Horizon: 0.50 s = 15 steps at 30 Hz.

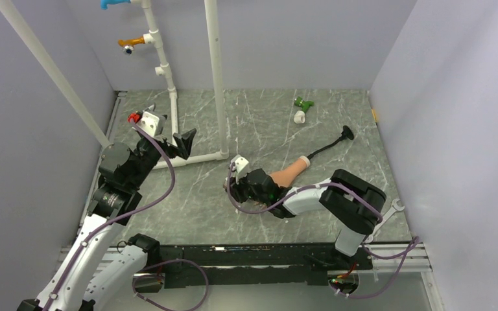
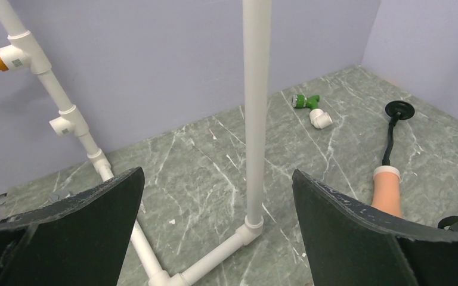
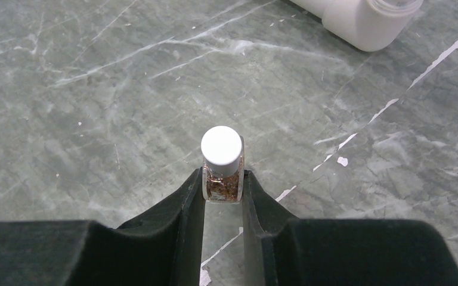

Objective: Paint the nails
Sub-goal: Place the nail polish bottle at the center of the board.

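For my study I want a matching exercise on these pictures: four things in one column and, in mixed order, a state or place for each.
Things
A. left hand
B. right hand
C. green fitting
D. mannequin hand

States or places
1. beside the white elbow piece
2. shut on the small bottle
3. open, holding nothing
4. partly hidden by the right arm

Pairs: A-3, B-2, C-1, D-4

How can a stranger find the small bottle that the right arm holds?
On the grey marbled table, look at the right gripper near the middle. The small bottle is pinched between its black fingertips; unlike the all-white pipe fitting nearby, it has a round white cap over glittery brown contents.
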### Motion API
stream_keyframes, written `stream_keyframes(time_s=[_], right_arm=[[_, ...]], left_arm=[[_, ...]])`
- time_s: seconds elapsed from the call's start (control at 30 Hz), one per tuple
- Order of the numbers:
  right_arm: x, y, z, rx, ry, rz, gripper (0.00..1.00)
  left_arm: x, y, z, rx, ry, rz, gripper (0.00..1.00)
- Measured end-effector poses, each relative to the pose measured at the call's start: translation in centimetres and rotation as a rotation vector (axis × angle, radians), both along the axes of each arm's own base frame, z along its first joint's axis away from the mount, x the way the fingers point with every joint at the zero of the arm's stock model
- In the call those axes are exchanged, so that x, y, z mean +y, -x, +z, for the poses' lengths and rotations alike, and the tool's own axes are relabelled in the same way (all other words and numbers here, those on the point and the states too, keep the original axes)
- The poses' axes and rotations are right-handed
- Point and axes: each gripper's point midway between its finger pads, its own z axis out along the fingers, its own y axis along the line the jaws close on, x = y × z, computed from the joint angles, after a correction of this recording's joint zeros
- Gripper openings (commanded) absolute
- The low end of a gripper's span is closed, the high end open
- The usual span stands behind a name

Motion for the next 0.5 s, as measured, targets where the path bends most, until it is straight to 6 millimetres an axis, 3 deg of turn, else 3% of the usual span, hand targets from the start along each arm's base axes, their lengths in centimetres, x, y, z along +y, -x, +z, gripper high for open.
stream_keyframes(time_s=[0.3,0.33,0.43,0.5], right_arm=[[0.4,0.3,-2.7,-0.018,0.041,-0.008,0.19],[0.6,0.2,-2.6,-0.027,0.036,-0.011,0.25],[0.6,0.2,-2.6,-0.040,0.036,-0.021,0.62],[0.5,0.3,-2.7,-0.043,0.042,-0.029,0.79]], left_arm=[[0.1,0.2,0.3,-0.011,0.000,0.000,0.99],[0.1,0.3,0.3,-0.013,0.001,0.000,0.99],[0.2,0.4,0.4,-0.017,0.002,0.000,0.99],[0.2,0.5,0.5,-0.019,0.003,0.000,0.99]])
